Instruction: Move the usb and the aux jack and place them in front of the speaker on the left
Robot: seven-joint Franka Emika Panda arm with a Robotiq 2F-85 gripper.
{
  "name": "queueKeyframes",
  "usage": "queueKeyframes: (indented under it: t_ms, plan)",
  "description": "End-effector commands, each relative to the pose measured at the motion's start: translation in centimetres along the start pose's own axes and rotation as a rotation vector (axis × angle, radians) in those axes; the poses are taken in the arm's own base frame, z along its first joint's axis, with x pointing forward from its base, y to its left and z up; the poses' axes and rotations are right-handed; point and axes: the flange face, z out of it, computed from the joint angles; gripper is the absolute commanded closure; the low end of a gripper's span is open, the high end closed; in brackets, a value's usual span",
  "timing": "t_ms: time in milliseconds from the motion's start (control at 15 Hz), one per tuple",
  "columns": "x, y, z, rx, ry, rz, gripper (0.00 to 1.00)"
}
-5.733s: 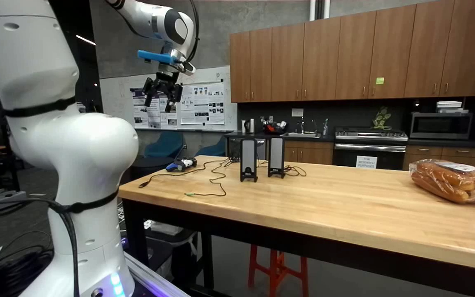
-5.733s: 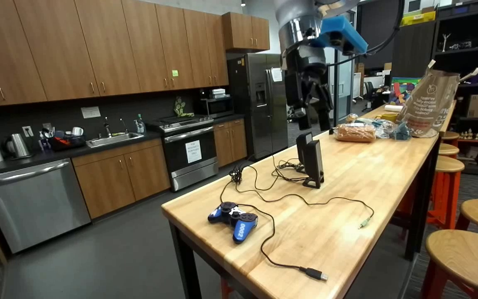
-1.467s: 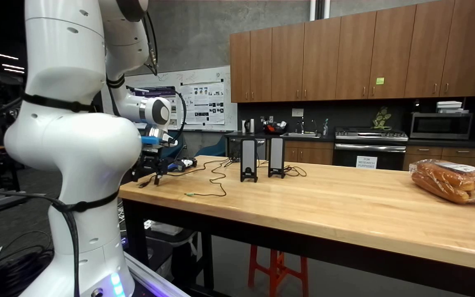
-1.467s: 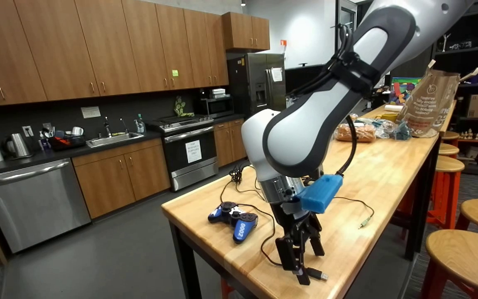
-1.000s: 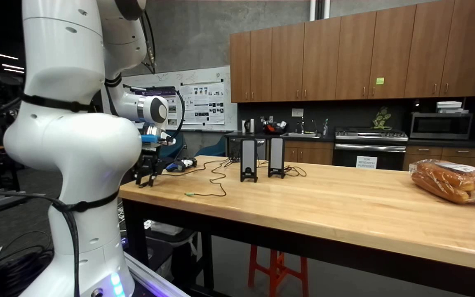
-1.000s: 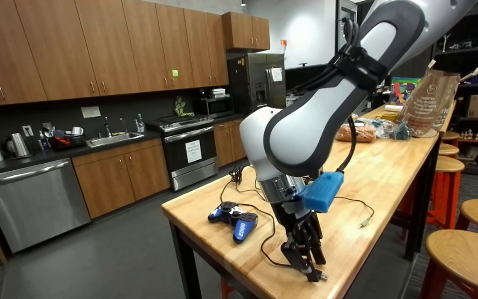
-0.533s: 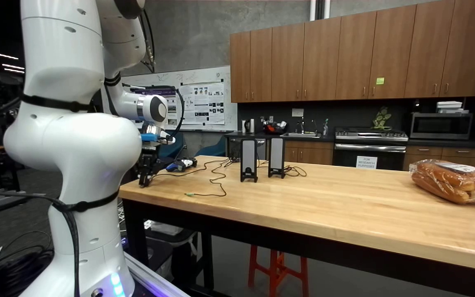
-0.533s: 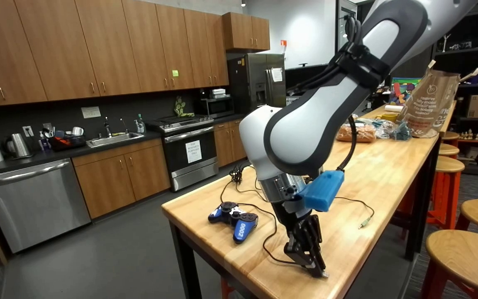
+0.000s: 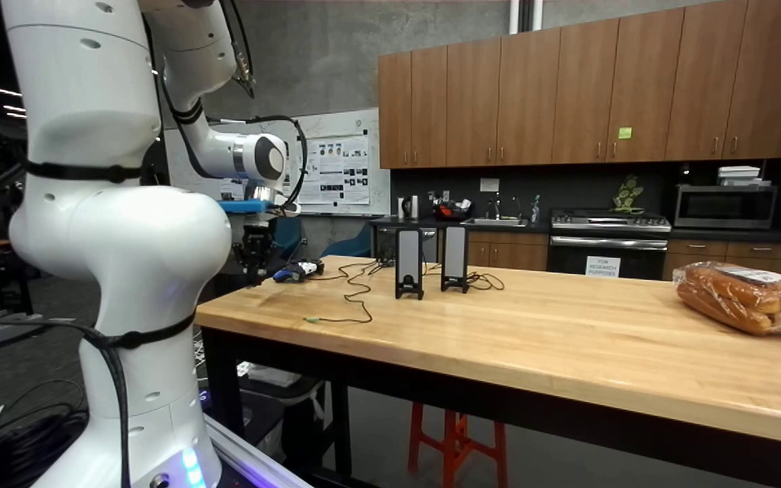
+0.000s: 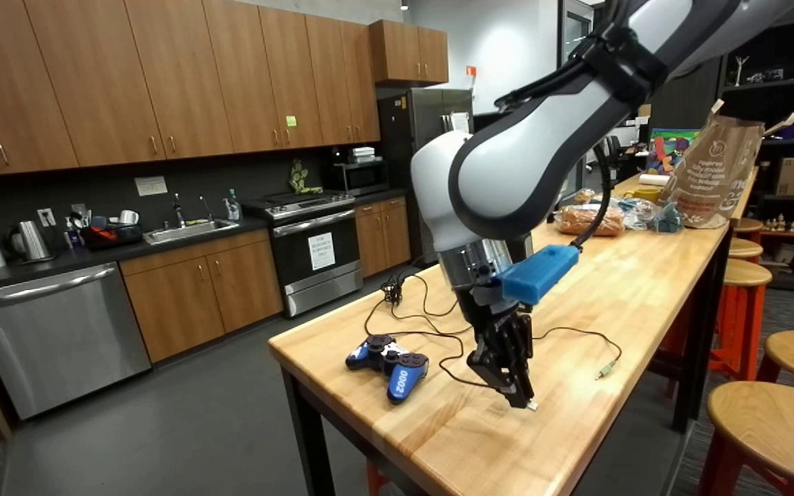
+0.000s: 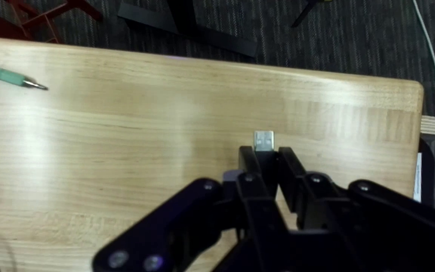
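My gripper (image 11: 266, 153) is closed around the black body of the usb (image 11: 264, 140), whose silver plug sticks out past the fingertips. In an exterior view the plug of the usb (image 10: 533, 406) shows just beyond the gripper (image 10: 520, 398), which hangs over the table's end. The green aux jack (image 11: 11, 76) lies on the table near its long edge, apart from the gripper; the aux jack (image 10: 605, 370) also shows in an exterior view. Two upright speakers stand farther along: the left speaker (image 9: 409, 263) and its twin (image 9: 455, 259). Elsewhere the arm mostly covers them.
A blue and black game controller (image 10: 389, 362) sits beside the usb cord, near the table corner. Thin dark cords (image 10: 424, 335) run across the wood to a bundle (image 10: 392, 293). Bagged bread (image 9: 746, 298) and a paper bag (image 10: 714, 172) stand farther down the table.
The gripper came down over the usb and closed on it. In the last half second it has risen with the usb, and the cord has shifted along. The aux jack and speakers stayed put.
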Motion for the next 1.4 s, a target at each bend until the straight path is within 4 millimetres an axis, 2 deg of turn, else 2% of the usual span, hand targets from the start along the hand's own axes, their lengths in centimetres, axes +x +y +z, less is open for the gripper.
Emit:
queueKeyframes:
  t_ms: [0,267,533,933,1333]
  plan:
    - [-1.5,3.6,-3.3,-0.023,0.035,0.114,0.95]
    - [-2.0,7.2,-5.8,-0.007,0.056,0.241,0.95]
    - [-1.5,10.0,-7.3,0.026,0.066,0.381,0.95]
    - [1.0,12.2,-8.3,0.045,0.061,0.544,0.95]
    - [4.2,13.6,-8.1,0.07,0.003,0.701,0.95]
